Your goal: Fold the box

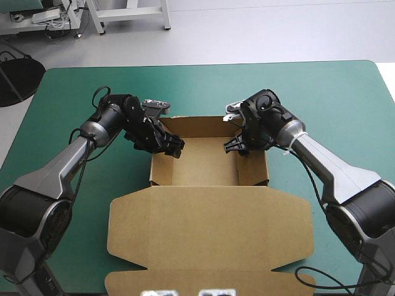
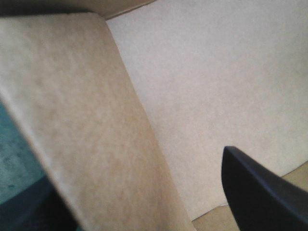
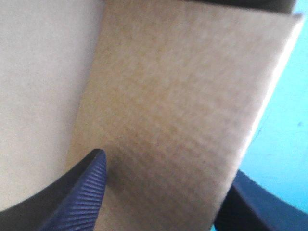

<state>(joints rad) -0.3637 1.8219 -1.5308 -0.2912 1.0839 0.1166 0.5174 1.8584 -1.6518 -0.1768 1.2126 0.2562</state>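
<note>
The brown box (image 1: 203, 163) stands at the table's middle as an open tray, and its lid (image 1: 210, 228) lies flat toward the near edge. My left gripper (image 1: 174, 147) is at the tray's far left corner, open. In the left wrist view that gripper (image 2: 139, 192) straddles the left wall (image 2: 86, 120), with one finger (image 2: 260, 187) inside the tray and the other half hidden outside it. My right gripper (image 1: 233, 147) is at the far right corner, open. Seen from the right wrist, this gripper (image 3: 166, 163) straddles the right wall (image 3: 183, 106), its inner fingertip (image 3: 91, 178) touching the board.
Bare teal-green cover (image 1: 333, 105) surrounds the box on the left, right and far sides. The flat lid reaches almost to the table's near edge.
</note>
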